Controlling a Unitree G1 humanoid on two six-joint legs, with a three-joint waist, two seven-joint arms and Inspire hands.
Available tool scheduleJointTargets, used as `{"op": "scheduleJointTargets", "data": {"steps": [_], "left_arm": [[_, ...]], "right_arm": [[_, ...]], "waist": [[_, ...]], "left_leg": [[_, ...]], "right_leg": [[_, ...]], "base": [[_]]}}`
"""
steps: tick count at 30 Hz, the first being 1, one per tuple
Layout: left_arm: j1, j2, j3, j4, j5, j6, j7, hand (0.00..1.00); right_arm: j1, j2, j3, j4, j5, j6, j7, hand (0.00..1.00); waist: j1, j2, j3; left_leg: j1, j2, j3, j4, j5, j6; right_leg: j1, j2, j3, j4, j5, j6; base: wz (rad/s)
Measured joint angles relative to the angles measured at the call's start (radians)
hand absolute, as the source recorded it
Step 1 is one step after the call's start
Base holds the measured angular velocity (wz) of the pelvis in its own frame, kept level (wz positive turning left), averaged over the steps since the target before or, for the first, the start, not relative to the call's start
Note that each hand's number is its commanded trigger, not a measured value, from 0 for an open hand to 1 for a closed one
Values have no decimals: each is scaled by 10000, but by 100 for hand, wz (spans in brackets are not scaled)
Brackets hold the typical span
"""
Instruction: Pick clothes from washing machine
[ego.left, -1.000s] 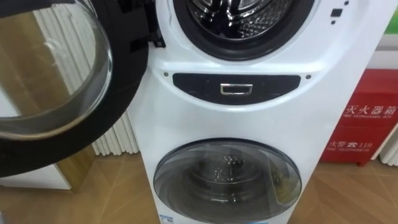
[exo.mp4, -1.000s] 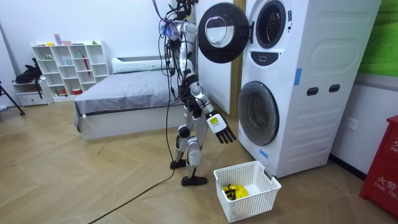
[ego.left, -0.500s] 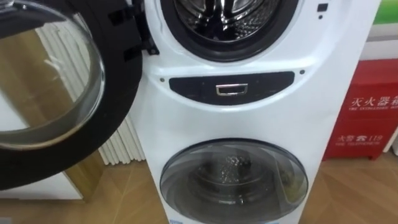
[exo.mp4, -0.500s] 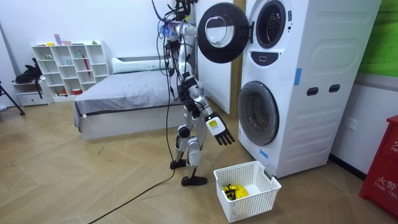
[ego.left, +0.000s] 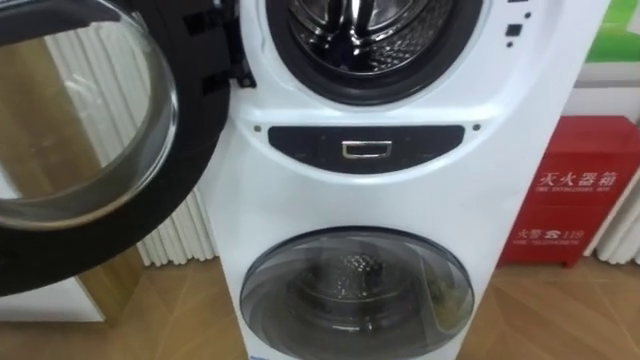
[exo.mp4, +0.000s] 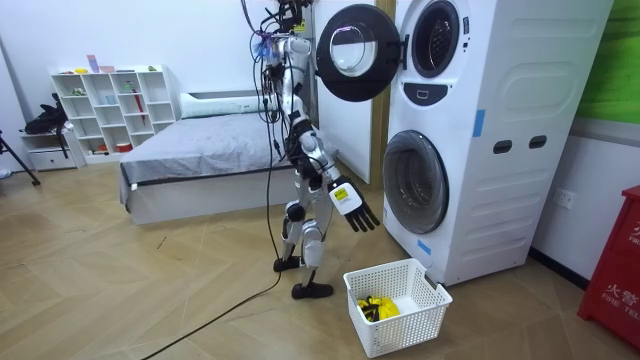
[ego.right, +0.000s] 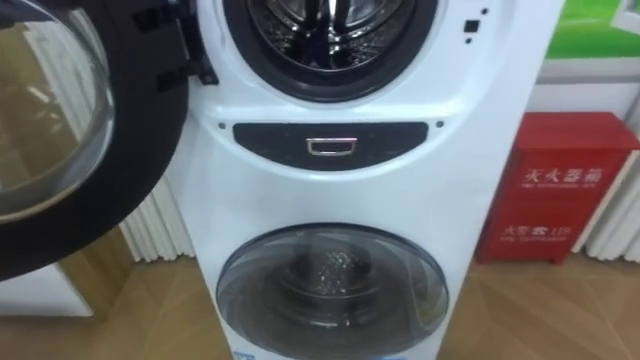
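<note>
The stacked white washing machine (ego.left: 400, 200) fills the eye views. Its upper drum (ego.left: 385, 30) stands open and shows bare shiny metal; no cloth is visible in the part I see. The upper round door (ego.left: 90, 140) is swung out to my left. The lower door (ego.left: 355, 290) is closed. In the room view I stand facing the machine (exo.mp4: 480, 130). My right hand (exo.mp4: 355, 212) hangs low in front of me, fingers spread, holding nothing. A white basket (exo.mp4: 400, 325) on the floor by my feet holds a yellow and black cloth (exo.mp4: 378, 307).
A red cabinet (ego.left: 575, 190) stands to the right of the machine and a white radiator (ego.left: 185, 225) to its left behind the door. A bed (exo.mp4: 200, 150) and a white shelf unit (exo.mp4: 108, 105) are behind me. The floor is wood.
The eye view has shifted slightly, so my head moved. My right hand in the room view has barely moved. The machine, doors and basket are unchanged.
</note>
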Motion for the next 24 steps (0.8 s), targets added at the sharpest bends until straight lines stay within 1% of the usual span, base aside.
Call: {"op": "scheduleJointTargets", "data": {"steps": [1, 3, 5, 7, 8, 10, 12, 13, 15, 17, 19, 21, 22, 24], "left_arm": [[-15, -76, -6, -18, -16, 10, 40, 0], [-14, -249, -322, -138, -3, 11, -105, 0], [-21, -286, -644, -121, -155, 36, -207, 0], [0, -352, -919, -110, -159, 75, -256, 0], [-6, -352, -1101, -157, -156, 139, -265, 0], [-15, -351, -1179, -242, -144, 265, -252, 0], [-15, -351, -1253, -664, -139, 602, -225, 0], [-16, -351, -1313, -757, -138, 670, -214, 0], [-17, -355, -1766, -1190, -38, 966, -65, 0], [-17, -361, -2035, -1468, 167, 1036, -53, 0], [-17, -378, -2138, -1718, 333, 1097, -45, 0], [-15, -706, -2243, -2436, 550, 1310, -28, 0], [-15, -800, -2291, -2600, 599, 1354, -28, 0], [8, -1316, -2379, -3526, 1013, 1587, -32, 0]], "right_arm": [[-39, 0, 11, 3, -1, 0, 16, 0], [-15, -32, 11, 3, 29, -12, 68, 0], [-49, -47, 102, -11, 70, -14, 71, 0], [-38, -46, 157, -11, 55, -15, 79, 0], [-84, -46, 194, -21, 50, -20, 70, 0], [-180, -45, 194, 20, 37, -26, 55, 0], [-264, -43, 224, 20, 26, -26, 77, 0], [-265, -44, 224, 20, -13, -25, 84, 0], [-210, -43, 340, 20, -258, -23, 127, 0], [-140, -36, 475, 19, -296, -20, 204, 0], [-160, -15, 475, 21, -350, -20, 281, 0], [-178, -3, 497, 13, -455, -20, 281, 0], [-179, 22, 513, 15, -519, -20, 255, 0], [-218, 87, 909, 89, -586, -26, 278, 0]], "waist": [[-49, -13, 3], [-117, -47, 0], [-247, -57, 2], [-267, -72, -6], [-275, -71, -8], [-322, -66, -11], [-317, -64, -11], [-317, -65, -12], [-339, -57, -7], [-339, -52, -3], [-341, -32, 8], [-321, -23, 16], [-319, -24, 17], [-210, -14, 24]], "left_leg": [[2, 3, 10, 0, 0, 0], [7, 7, 38, 3, -1, 2], [-7, 7, 40, 3, -2, 3], [-29, 6, 12, 5, -2, 4], [-71, 7, -8, 37, -2, 4], [-108, -3, -86, 62, -2, 4], [-285, 0, -138, 114, 7, 17], [-304, -1, -159, 127, 10, 22], [-389, -2, -189, 283, 10, 23], [-454, -9, -187, 322, 13, 29], [-511, -11, -188, 382, 10, 42], [-626, -58, -343, 431, 44, 107], [-638, -73, -407, 437, 60, 130], [-690, -91, -569, 504, 98, 184]], "right_leg": [[-1, 16, 39, -4, 4, -6], [-4, 18, 59, -9, 16, -14], [-10, 10, 46, -13, 19, -12], [-11, 3, 49, -16, 19, -11], [-21, 2, 51, -39, 32, -8], [-78, -1, 46, -148, 72, 7], [-156, -2, 55, -226, 154, 18], [-147, -5, 59, -246, 164, 20], [-45, -28, 96, -291, 225, 51], [9, -52, 243, -369, 273, 86], [18, -77, 291, -364, 290, 112], [20, -142, 294, -372, 337, 156], [36, -156, 295, -367, 352, 168], [81, -177, 282, -365, 475, 196]], "base": [[0], [-4], [2], [8], [11], [13], [16], [21], [30], [26], [20], [28], [28], [25]]}}
